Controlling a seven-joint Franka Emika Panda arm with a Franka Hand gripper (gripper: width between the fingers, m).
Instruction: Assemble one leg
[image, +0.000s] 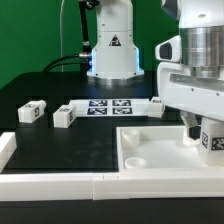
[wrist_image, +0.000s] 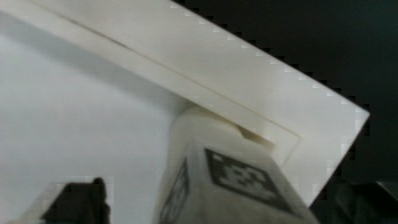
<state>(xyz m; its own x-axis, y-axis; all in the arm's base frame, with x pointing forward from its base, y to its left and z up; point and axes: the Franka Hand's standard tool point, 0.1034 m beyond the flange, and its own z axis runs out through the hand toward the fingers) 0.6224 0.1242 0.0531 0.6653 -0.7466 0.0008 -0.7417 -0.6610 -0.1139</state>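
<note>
The robot's two-finger gripper (image: 203, 132) is open at one small stubby white plastic leg with a black-and-white square tag (image: 212, 140), and this leg stands upright on a corner of the large white square panel with raised rims (image: 150, 160), at the exterior view's right. In the wrist view the leg (wrist_image: 228, 170) stands very close to the panel's corner rim (wrist_image: 214, 70), so it seems to be at its mounting place, but the pictures cannot tell if it is already seated or fixed. Three other small white legs (image: 31, 113) (image: 65, 116) lie untouched on the black table (image: 60, 145), near the thin white marker board (image: 110, 107).
</note>
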